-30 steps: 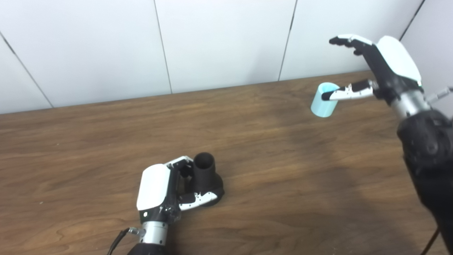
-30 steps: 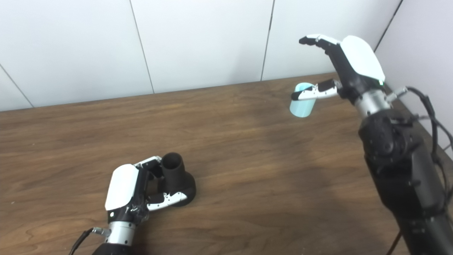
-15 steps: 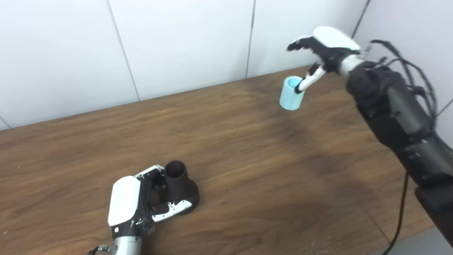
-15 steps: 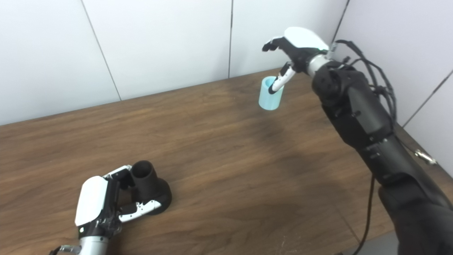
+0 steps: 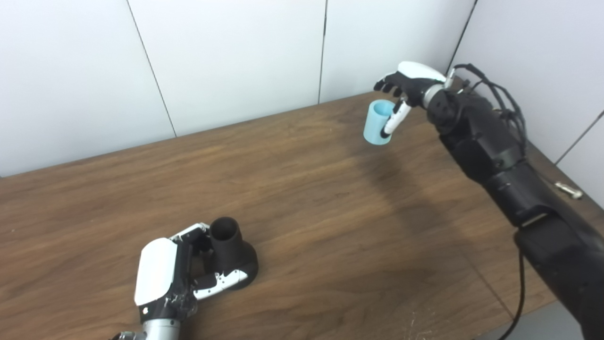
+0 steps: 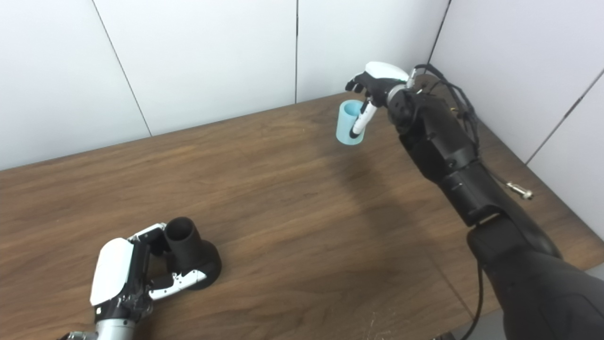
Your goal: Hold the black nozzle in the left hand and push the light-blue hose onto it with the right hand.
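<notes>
The black nozzle (image 5: 227, 242) stands upright on its wide base near the front left of the wooden table (image 5: 306, 208). My left hand (image 5: 163, 276) is shut on it, fingers round the neck and thumb along the base. The short light-blue hose (image 5: 375, 123) stands upright at the far right, close to the wall corner. My right hand (image 5: 411, 81) hovers over it, open. Its thumb hangs down the hose's near side, and the fingers arch over the rim without closing.
White wall panels run along the table's far edge and meet a side wall at the right. A small metal fitting (image 6: 519, 191) lies near the right edge. Cables loop off my right forearm (image 6: 453, 118).
The camera has swung, shifting the whole picture. My right hand has come down over the hose, its thumb turning from level to hanging down the hose's side. The left hand keeps its hold.
</notes>
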